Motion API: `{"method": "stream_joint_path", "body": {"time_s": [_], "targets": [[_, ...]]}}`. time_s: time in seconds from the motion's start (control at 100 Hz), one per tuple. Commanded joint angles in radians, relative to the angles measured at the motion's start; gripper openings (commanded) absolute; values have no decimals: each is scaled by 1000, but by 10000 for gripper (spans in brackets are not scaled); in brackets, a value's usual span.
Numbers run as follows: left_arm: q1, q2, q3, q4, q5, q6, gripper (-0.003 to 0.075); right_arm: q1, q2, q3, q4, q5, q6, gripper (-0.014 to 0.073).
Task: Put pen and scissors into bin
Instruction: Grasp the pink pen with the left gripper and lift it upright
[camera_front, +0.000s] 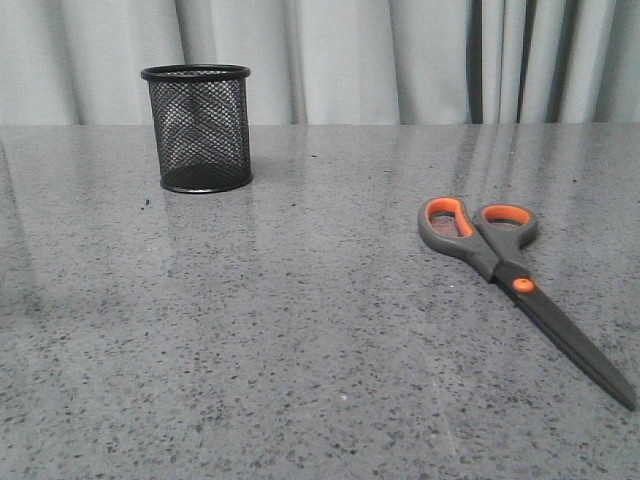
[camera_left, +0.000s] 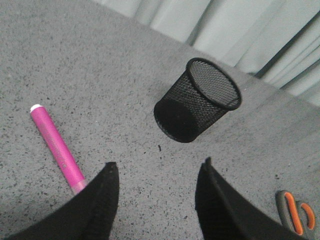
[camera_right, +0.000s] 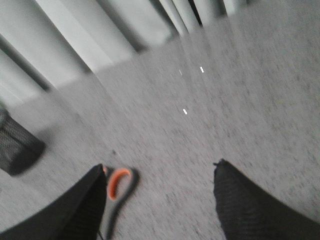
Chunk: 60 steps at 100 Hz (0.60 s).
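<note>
Upright black wire-mesh cylindrical cup (camera_front: 196, 128) near the far left edge of the speckled grey stone desk (camera_front: 300, 340); grey-handled, orange-looped scissors (camera_front: 520, 285) lying flat, closed, toward the right edge, well apart.

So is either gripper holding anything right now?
Nothing held. Left gripper and right gripper are both open; pen and scissors lie on the table.

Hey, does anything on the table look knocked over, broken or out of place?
Nothing stands out. The mesh bin stands upright and looks empty, the scissors lie flat and closed on the table, and the pen lies flat near the left hand. No spill or damage shows.
</note>
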Motion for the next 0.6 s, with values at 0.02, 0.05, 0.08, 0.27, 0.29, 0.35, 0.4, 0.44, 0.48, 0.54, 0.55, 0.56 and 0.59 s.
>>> {"method": "stream_joint_path", "body": {"time_s": [0.02,0.05,0.08,0.27,0.29,0.35,0.4,0.44,0.48,0.54,0.55,0.56,0.59], "targets": [[17,175,-159,32,47,-39,304,-6,36,-47,13,-5,-33,444],[19,221,-193,48,71,-48,304,-6,36,-47,16,1,-33,444],[21,266,-234,64,88,-73,304,-6,36,-47,20,9,-33,444],[21,540,-431,287,254,-305,304,-6,36,-47,22,27,-33,444],[21,567,-450,311,279,-324,304,-6,36,-47,22,29,-33,444],[21,635,-491,352,337,-349,304,-6,36,-47,22,31,-33,444],[21,675,-515,356,357,-349,305,-6,36,-47,22,39,-33,444],[21,697,-525,356,357,-349,305,-6,36,-47,22,47,-33,444],[21,708,-527,356,347,-361,305,-6,36,-47,22,57,-33,444],[21,725,-527,367,341,-394,304,-6,36,-47,22,68,-33,444],[21,727,-527,370,341,-402,304,-6,36,-47,22,70,-33,444],[21,731,-527,373,341,-404,304,-6,36,-47,22,70,-33,444],[21,739,-527,380,341,-411,304,-6,36,-47,22,72,-33,444]]}}
